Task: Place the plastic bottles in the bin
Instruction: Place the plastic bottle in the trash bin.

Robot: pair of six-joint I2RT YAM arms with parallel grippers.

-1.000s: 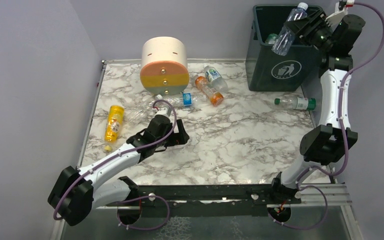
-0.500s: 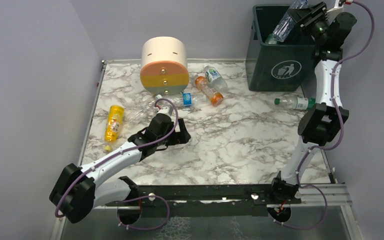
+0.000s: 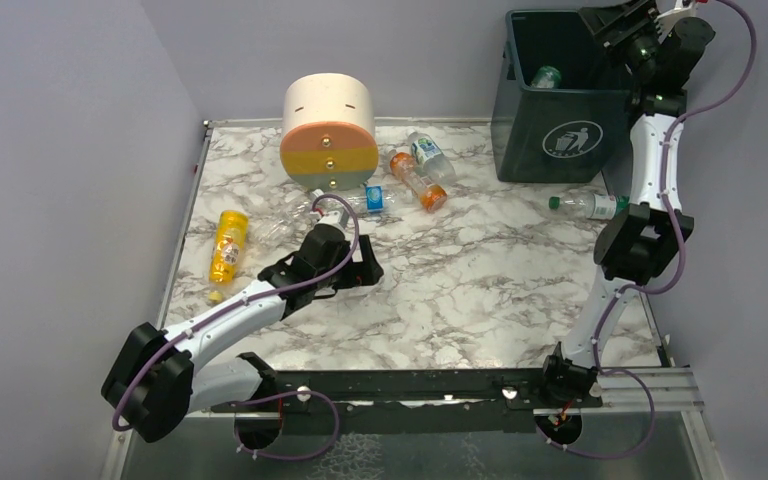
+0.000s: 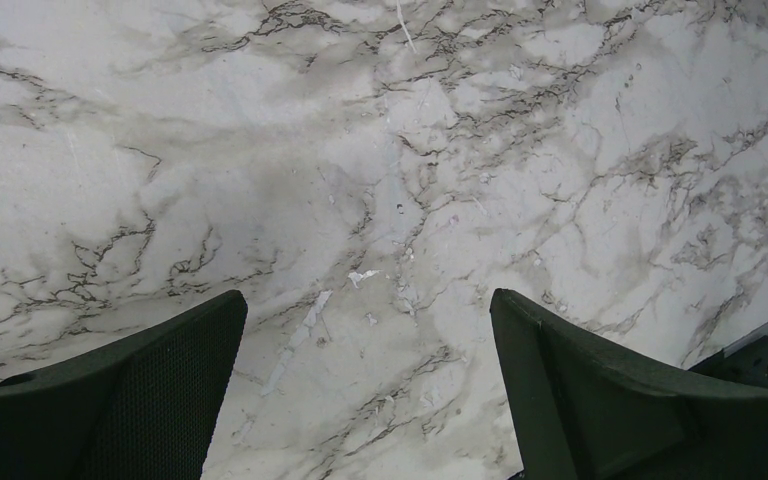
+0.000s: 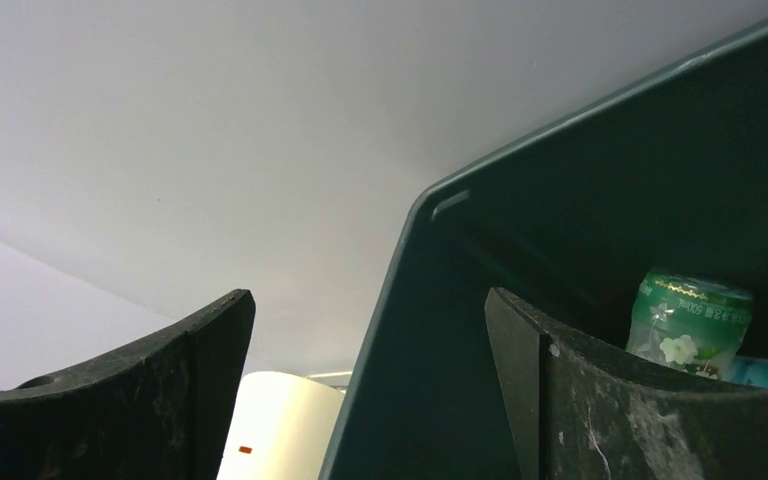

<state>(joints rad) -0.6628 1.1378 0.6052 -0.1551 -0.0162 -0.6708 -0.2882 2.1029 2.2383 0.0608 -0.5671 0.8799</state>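
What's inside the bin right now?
A green-labelled bottle shows near the rim of the bin. The bin's dark walls hide whatever lies deeper, including the bottom.

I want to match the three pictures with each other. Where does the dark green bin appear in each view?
Top external: the bin stands at the upper right, at the table's far right corner.
Left wrist: not in it; only the marble table shows.
Right wrist: the bin fills the right half, seen close.
Shared landmark: the green-labelled bottle inside the bin, at the lower right of the right wrist view.
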